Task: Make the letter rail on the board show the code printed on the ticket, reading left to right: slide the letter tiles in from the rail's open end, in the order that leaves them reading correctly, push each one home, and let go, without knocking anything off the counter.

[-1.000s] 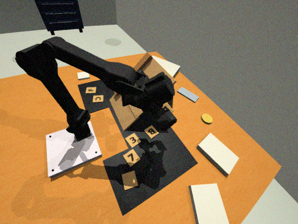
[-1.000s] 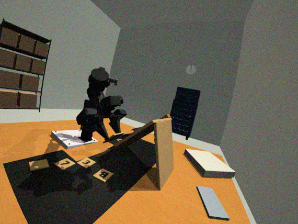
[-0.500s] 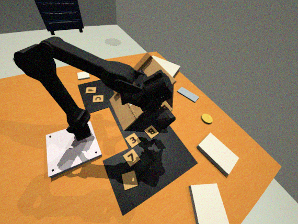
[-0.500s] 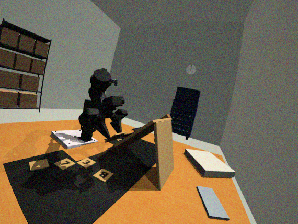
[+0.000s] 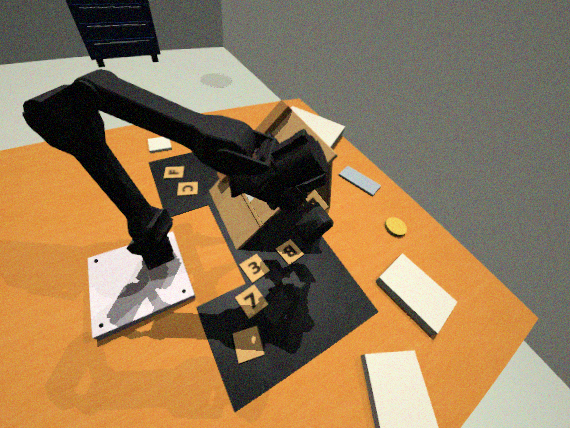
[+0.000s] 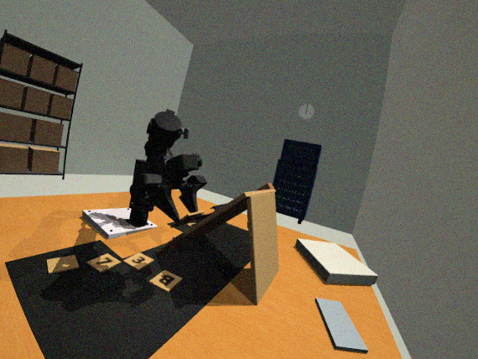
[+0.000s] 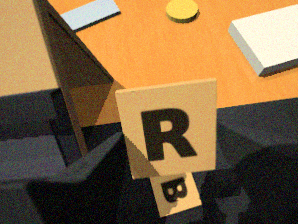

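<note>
My gripper (image 5: 317, 205) (image 6: 188, 215) (image 7: 169, 135) is shut on the R tile (image 5: 316, 201) (image 7: 167, 120), whose letter is upright in the wrist view. It holds the tile in the air beside the sloped wooden board (image 5: 232, 215) (image 6: 263, 247) (image 7: 22, 50). On the dark mat (image 5: 345, 300) (image 6: 33, 293) lie the B tile (image 5: 290, 251) (image 6: 166, 279) (image 7: 176, 192), the 3 tile (image 5: 254, 267) (image 6: 138, 260), the 7 tile (image 5: 251, 301) (image 6: 103, 262) and a shadowed tile (image 5: 242, 345) (image 6: 56, 265). The F tile (image 5: 174, 172) and C tile (image 5: 187, 188) lie farther back. The arm hides most of the rail; the ticket's code is not readable.
Cream blocks (image 5: 417, 295) (image 5: 400, 390) (image 6: 335, 260) (image 7: 272, 40) lie along the counter's edge, with a yellow disc (image 5: 396, 226) (image 7: 182, 10) and a blue-grey bar (image 5: 360, 180) (image 6: 341, 325) (image 7: 92, 14). A small white block (image 5: 159, 144) lies behind the F tile.
</note>
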Motion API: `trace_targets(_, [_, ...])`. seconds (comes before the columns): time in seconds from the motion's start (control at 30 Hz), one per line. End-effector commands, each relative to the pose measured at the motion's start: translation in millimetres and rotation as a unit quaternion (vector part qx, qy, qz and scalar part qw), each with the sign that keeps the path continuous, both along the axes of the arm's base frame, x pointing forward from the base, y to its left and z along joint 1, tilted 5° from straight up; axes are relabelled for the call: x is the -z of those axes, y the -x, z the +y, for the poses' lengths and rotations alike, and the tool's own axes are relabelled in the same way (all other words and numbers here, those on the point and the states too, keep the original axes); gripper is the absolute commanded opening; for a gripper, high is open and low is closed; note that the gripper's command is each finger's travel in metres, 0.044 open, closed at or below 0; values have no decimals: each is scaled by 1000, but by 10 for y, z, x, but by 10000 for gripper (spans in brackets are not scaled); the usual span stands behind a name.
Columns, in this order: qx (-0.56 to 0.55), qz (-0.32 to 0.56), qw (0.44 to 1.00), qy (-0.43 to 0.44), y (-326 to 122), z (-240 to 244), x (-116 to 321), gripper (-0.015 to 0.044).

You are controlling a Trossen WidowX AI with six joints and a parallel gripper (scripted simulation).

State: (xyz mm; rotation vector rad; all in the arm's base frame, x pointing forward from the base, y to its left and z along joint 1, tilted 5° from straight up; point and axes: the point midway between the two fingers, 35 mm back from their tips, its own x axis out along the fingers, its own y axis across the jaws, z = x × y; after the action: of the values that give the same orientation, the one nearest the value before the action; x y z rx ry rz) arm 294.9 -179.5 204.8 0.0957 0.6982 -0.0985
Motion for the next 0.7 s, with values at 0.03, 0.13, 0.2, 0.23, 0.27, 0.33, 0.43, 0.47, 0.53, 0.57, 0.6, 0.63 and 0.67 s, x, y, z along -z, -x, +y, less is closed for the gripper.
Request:
trace_targets(0.03, [3,1,1000,0,-2,23,0,0])
trace_targets(0.13, [3,1,1000,0,-4,38,-1,0])
trace_targets(0.2, [3,1,1000,0,-5,48,-1,0])
trace_targets(0.23, [3,1,1000,0,-6,53,-2,0])
trace_targets(0.27, [3,1,1000,0,-7,58,-2,0])
trace_targets(0.33, [3,1,1000,0,-8,68,-3,0])
trace_targets(0.43, [3,1,1000,0,-10,82,-3,0])
trace_targets(0.47, [3,1,1000,0,-11,87,-4,0])
trace_targets(0.53, [3,1,1000,0,-12,97,-4,0])
trace_targets(0.57, [3,1,1000,0,-13,102,-5,0])
trace_targets(0.6, [3,1,1000,0,-13,107,-5,0])
trace_targets(0.63, [3,1,1000,0,-14,112,-5,0])
trace_targets(0.67, [3,0,1000,0,-15,117,-6,0])
